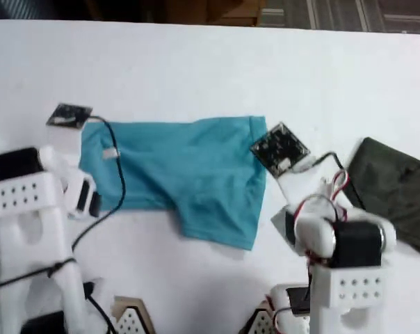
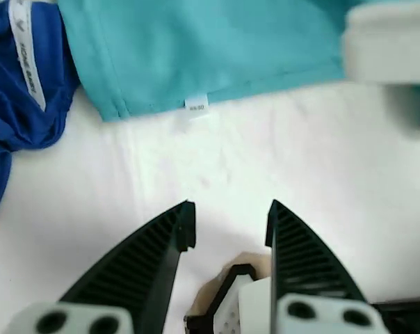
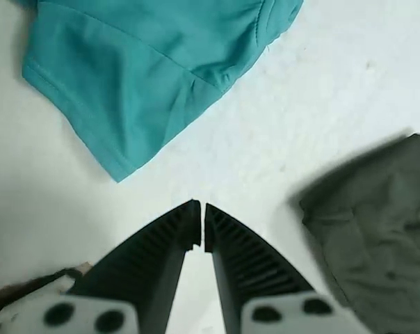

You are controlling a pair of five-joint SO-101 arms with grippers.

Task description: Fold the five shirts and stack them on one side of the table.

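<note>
teal shirt [image 1: 182, 170]; olive shirt [image 1: 398, 195], perhaps folded

place: robotics lab or workshop | signs: white table [image 1: 196, 69]; left arm [image 1: 29, 202]; right arm [image 1: 349, 257]; black cable [image 1: 121, 182]

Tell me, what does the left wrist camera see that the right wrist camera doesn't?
Left wrist view, not the right: a dark blue shirt next to the teal shirt, the teal shirt's small white tag, and the left gripper with its fingers apart. Right wrist view, not the left: a dark green shirt lying apart from the teal one, and the right gripper with its fingers closed together. Shared: the teal shirt and the white table.
</note>
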